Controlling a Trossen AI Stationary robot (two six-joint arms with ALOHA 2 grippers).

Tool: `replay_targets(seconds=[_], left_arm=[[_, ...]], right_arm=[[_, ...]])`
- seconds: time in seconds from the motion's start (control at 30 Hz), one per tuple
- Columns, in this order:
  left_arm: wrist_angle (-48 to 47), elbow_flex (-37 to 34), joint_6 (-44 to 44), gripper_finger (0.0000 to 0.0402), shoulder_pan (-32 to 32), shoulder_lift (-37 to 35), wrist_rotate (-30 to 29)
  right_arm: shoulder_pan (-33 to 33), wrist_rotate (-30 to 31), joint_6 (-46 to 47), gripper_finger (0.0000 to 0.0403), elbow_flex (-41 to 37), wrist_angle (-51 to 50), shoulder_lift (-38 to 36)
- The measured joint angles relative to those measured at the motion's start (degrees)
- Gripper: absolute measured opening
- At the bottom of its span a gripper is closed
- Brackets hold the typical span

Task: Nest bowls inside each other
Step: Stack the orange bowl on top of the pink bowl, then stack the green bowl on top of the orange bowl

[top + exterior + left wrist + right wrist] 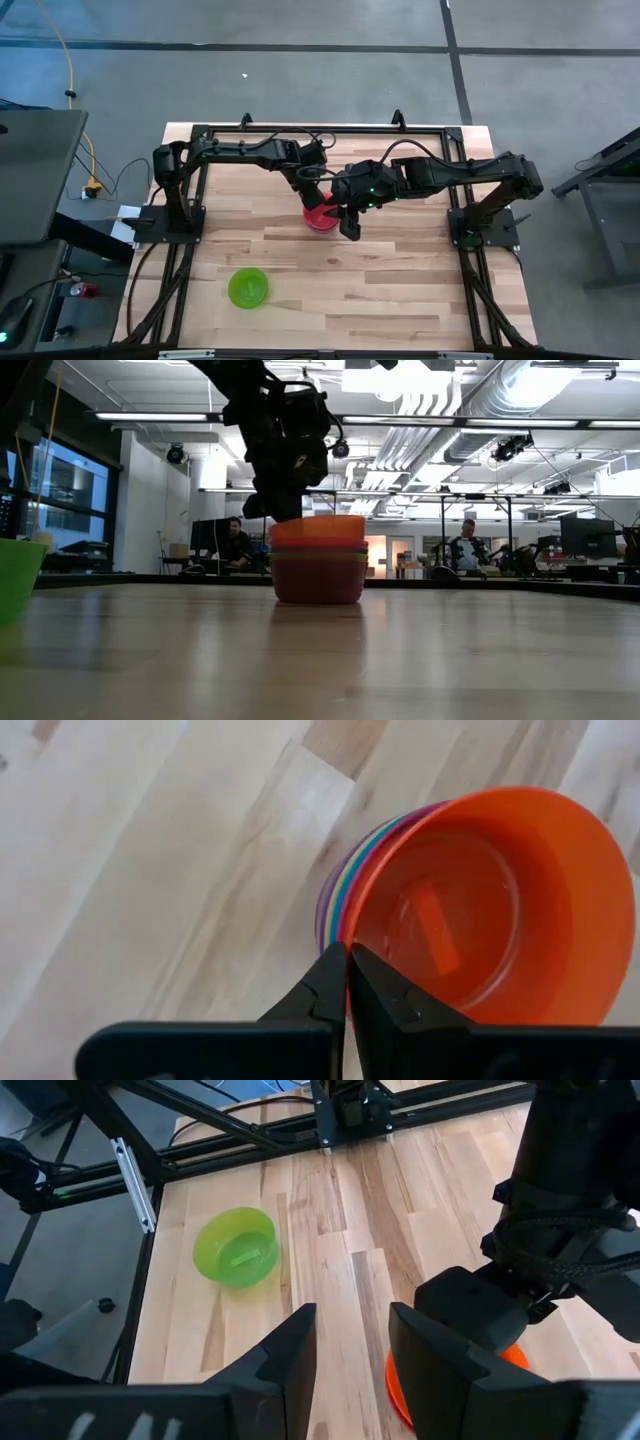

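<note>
Currently, a nested stack of bowls sits near the centre of the wooden table, with the orange bowl on top. In the left wrist view, thin rims of pink, yellow, blue and purple show in layers beneath the orange one. The low view shows the stack upright on the table, orange rim uppermost and darker red tones below.

The left gripper is at the stack, its two fingers pinched together on the near rim of the orange bowl; the wall of the bowl runs between the tips. The left arm reaches in from the middle of the left side of the frame.

The right gripper hovers just beside the stack, on its right side, fingers parted with a clear gap and nothing between them. Only an edge of the orange bowl shows past its fingers.

The green bowl stands alone, well apart from the stack, toward the near left of the table, upright and open side up.

Two people sit in the room behind the table.
</note>
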Motion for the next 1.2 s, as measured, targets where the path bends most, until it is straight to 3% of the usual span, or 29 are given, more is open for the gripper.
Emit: replay_targets(seconds=[0.43,0.97,1.2], left_arm=[[0.0,0.0,-0.4,0.0006,-0.1,0.0,1.2],[-0.2,0.0,1.5,0.0136,0.0,-2.4,2.9],[-14.1,0.0,15.5,0.0166,0.0,-9.1,1.8]], right_arm=[[0.0,0.0,-0.1,0.0119,0.0,0.0,0.0],[0.0,0.0,-0.1,0.0119,0.0,-1.0,0.0],[0.3,0.0,0.4,0.0119,0.0,-3.7,0.0]])
